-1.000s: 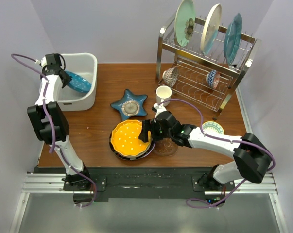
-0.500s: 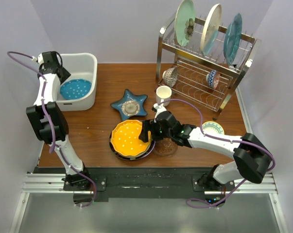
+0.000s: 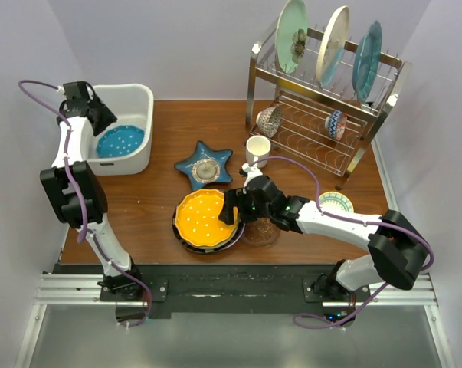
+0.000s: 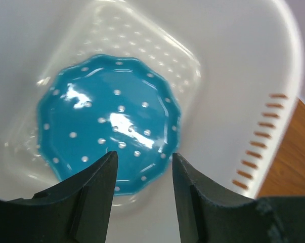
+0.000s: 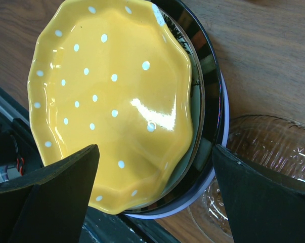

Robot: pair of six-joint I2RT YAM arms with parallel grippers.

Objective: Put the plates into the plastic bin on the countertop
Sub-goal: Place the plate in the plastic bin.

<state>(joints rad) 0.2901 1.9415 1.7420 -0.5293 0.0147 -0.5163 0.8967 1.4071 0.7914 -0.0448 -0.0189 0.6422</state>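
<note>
A blue plate with white dots (image 3: 120,141) (image 4: 106,124) lies flat on the floor of the white plastic bin (image 3: 142,97) (image 4: 233,76). My left gripper (image 3: 104,120) (image 4: 144,159) hangs open well above the plate's back-left rim, holding nothing. An orange scalloped plate (image 3: 200,218) (image 5: 112,101) tops a stack with a black-rimmed plate (image 5: 210,76) and a lavender plate (image 5: 183,210) near the countertop's (image 3: 146,199) front edge. My right gripper (image 3: 229,208) (image 5: 155,149) is wide open, its fingers either side of the stack's right rim. A blue star-shaped dish (image 3: 204,167) lies mid-counter.
A steel wire rack (image 3: 322,115) at the back right holds a pale green plate (image 3: 292,24), a cream plate (image 3: 332,44) and a teal plate (image 3: 366,50) upright. A cup (image 3: 257,148), a glass bowl (image 3: 261,232) (image 5: 263,152) and a small patterned bowl (image 3: 335,202) stand near the right arm.
The blue dotted plate went from tilted in my left gripper to lying flat in the bin. The left gripper opened and let it go. The right arm stayed still.
</note>
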